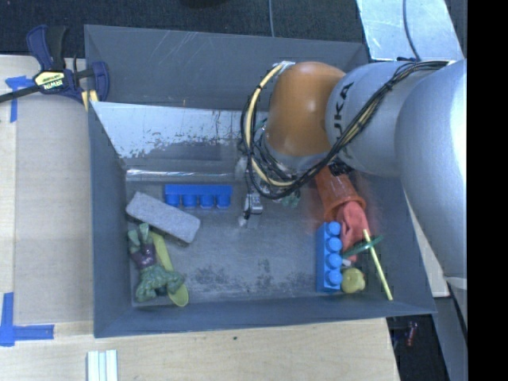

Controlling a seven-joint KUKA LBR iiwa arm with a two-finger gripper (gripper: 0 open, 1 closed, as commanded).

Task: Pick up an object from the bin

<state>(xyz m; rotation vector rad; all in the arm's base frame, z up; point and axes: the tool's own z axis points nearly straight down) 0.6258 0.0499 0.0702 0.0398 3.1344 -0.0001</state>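
Note:
My gripper (251, 209) hangs below the orange wrist cover near the middle of the bin, toward the back. Its tip points down over the bare bin floor. Just left of it lies a flat blue studded brick (198, 196) against the back wall. A grey rectangular block (163, 217) lies tilted further left. To the right of the gripper an orange-red soft thing (343, 201) lies partly under the arm.
A second blue studded brick (330, 256) stands lengthwise at the right, with a yellow ball (353, 280) and a yellow stick (376, 264) beside it. A green and purple plant toy (155, 267) lies in the front left corner.

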